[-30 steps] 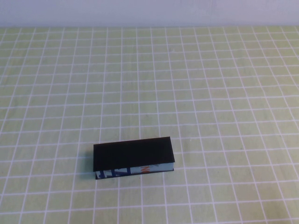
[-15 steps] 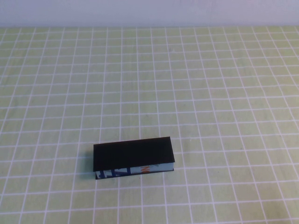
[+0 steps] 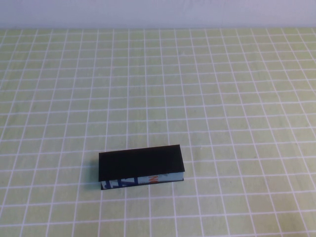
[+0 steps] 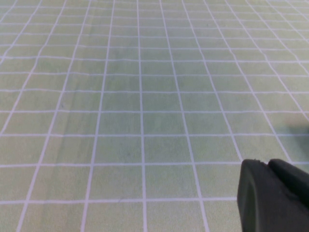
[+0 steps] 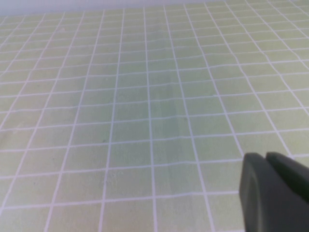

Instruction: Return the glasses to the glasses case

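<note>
The case [image 3: 141, 168] lies flat on the green checked cloth [image 3: 222, 98], near the front edge and a little left of centre, lid down flat over the top. Its light blue side with dark blue and orange print faces the camera. The glasses are not visible in any view.

Neither arm shows in the high view. The left gripper [image 4: 274, 195] appears only as a dark tip in its wrist view, above bare cloth — the tips seem pressed together. The right gripper [image 5: 275, 188] shows likewise over bare cloth, fingers together, holding nothing. Beyond the cloth's far edge stands a pale wall [image 3: 158, 12].
</note>
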